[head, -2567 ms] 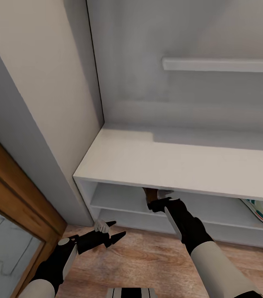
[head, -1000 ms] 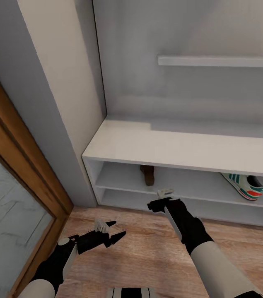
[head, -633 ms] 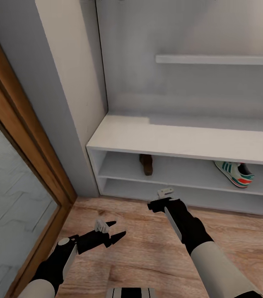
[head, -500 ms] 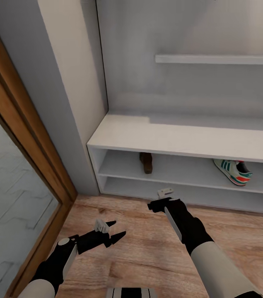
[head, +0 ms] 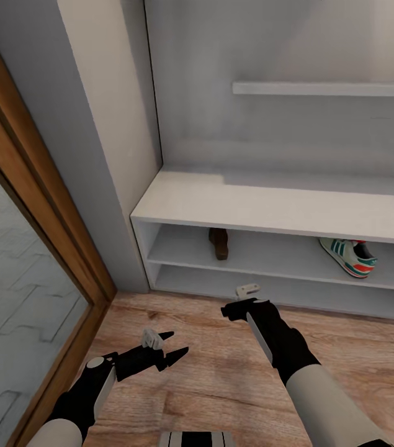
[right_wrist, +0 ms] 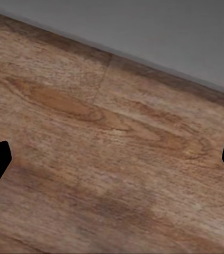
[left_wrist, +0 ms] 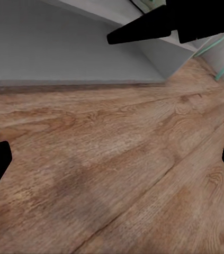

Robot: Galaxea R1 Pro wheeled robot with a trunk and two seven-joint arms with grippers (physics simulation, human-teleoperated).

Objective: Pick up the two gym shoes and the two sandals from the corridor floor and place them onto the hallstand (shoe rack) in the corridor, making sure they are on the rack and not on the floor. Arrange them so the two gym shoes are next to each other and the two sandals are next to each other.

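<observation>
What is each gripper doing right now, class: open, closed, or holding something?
Left gripper: open, holding nothing, over the corridor floor.
Right gripper: open, holding nothing, in front of the hallstand.

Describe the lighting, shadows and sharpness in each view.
Head view: soft, even light, no glare; the bench top shades the shelf where the sandal and sneaker sit. Left wrist view: floor grain slightly soft, with a faint dark patch. Right wrist view: floor blurry, hallstand's lower shelf plain grey.

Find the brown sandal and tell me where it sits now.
In the head view, the brown sandal sits on the shoe rack's upper open shelf, near its left end, well left of the white sneaker.
</observation>
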